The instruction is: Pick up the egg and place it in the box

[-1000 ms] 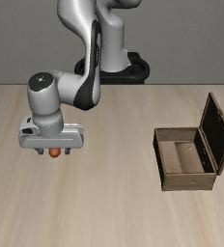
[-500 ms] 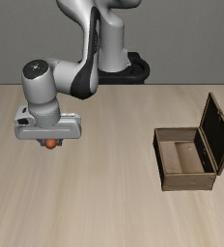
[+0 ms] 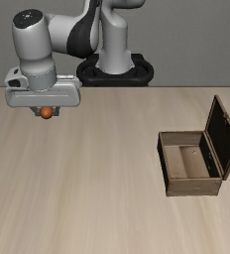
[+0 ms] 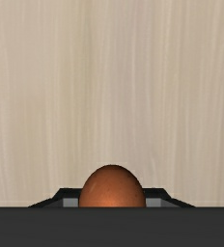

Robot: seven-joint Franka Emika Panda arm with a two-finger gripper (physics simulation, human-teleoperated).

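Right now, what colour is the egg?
The egg is reddish-brown with faint speckles; the wrist view shows it best.

White-and-grey seven-joint arm (image 3: 82, 35): rises from black round base (image 3: 115, 69), bends over, wrist pointing straight down. Grey two-finger gripper (image 3: 47, 111): well apart from open brown wooden box (image 3: 189, 185), off to exterior view's left of it, nearer base. Fingers vertical, clamped from both sides on small brown egg (image 3: 47, 113). Wrist view: egg seated midway in grip.
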